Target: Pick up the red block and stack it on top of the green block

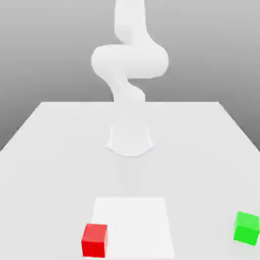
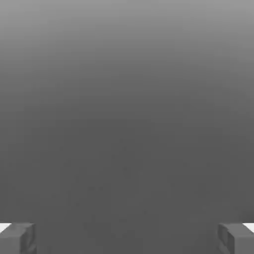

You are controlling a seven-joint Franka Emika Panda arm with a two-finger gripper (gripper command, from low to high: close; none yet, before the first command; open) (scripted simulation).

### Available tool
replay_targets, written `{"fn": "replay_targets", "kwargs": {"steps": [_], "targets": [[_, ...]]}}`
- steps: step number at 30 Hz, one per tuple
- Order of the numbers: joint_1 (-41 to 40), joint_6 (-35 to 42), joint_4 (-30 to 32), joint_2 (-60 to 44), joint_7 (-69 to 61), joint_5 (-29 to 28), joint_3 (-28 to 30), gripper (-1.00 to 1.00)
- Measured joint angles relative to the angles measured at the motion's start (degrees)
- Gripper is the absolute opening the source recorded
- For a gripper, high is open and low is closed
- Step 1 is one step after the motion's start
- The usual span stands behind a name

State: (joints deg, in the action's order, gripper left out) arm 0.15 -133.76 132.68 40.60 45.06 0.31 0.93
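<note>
The red block (image 1: 94,240) sits nearest the camera, at the near edge of the pale square (image 1: 133,223), toward the exterior view's left. The green block (image 1: 247,228) is near too, far over to the exterior view's right. My 2 fingers (image 2: 127,239) stand wide apart with nothing between them. I judge this to be step 1, the reach; next I should swing over the red block, point down and straddle 2 opposite faces.
</note>
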Motion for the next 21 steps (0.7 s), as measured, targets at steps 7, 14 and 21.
{"fn": "replay_targets", "kwargs": {"steps": [7, 14, 21], "targets": [[0.3, -5.6, 2.6, -14.9, -2.4, 1.1, 2.6, 0.0], [-0.1, -11.1, 5.0, -29.4, -4.9, 2.4, 4.5, 0.0], [-1.7, -16.6, 7.5, -44.0, -7.0, 3.2, 5.3, 0.0]]}}
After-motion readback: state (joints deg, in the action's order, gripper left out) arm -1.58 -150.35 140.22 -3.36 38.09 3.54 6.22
